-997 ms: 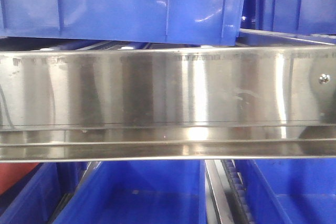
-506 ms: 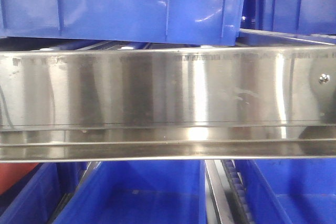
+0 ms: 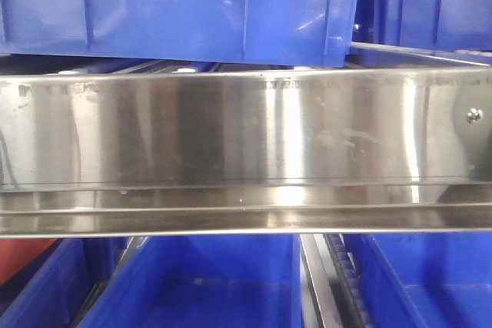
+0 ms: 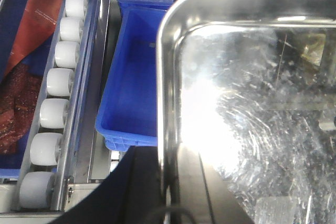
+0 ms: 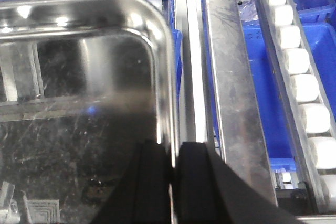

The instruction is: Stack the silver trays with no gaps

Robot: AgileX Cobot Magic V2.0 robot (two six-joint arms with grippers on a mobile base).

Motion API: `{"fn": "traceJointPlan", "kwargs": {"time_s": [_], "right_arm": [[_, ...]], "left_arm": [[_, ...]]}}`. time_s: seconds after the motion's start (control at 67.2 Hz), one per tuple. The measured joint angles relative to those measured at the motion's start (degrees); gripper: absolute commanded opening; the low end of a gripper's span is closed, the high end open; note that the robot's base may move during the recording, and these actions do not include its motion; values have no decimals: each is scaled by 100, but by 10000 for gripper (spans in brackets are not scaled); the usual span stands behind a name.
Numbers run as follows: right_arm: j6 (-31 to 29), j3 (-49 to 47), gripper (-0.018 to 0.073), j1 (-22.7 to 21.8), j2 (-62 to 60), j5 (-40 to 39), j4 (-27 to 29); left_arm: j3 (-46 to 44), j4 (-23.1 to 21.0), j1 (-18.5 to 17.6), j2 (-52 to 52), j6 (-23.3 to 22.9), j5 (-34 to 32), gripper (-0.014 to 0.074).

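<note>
Red packaging (image 4: pixel 23 77) lies at the far left of the left wrist view, beside a row of white rollers (image 4: pixel 55 114). Next comes a blue bin (image 4: pixel 134 77), and then the silver tray (image 4: pixel 252 129), whose rounded corner and left rim cover part of the bin from this angle. At the bottom edge the left gripper (image 4: pixel 167 192) has one black finger outside that rim and one inside, so the jaws pinch the tray's left rim.

In the front view, upper bins (image 3: pixel 192 5) sit above a long steel rail (image 3: pixel 231 136) with a screw (image 3: pixel 475 115) near its right end; lower bins (image 3: pixel 207 282) show under the rail.

In the right wrist view the tray fills the left half, and its right rim is clamped between the two black fingers of the right gripper (image 5: pixel 171 163) — jaws pressed onto the rim. Right of it runs a steel strip (image 5: pixel 236 103), then a second roller row (image 5: pixel 299 61) over more blue plastic
</note>
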Motion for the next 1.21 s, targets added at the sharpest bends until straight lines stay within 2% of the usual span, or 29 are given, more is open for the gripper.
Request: {"fn": "traceJointPlan", "kwargs": {"time_s": [0.432,0.595,0.774,1.042,1.205], "right_arm": [[0,0,-15,0,0,0,0],[0,0,-15,0,0,0,0],[0,0,-15,9,0,-12,0],[58,0,-15,27,0,-266,0],[71,0,-15,27,0,-318,0]], "left_arm": [[0,0,0,0,0,-12,-18],[0,155,-13,0,0,-50,-18],[0,628,-40,0,10,-175,-18],[0,1676,-81,0,77,-335,-18],[0,1969,-81,10,94,-399,-18]]}}
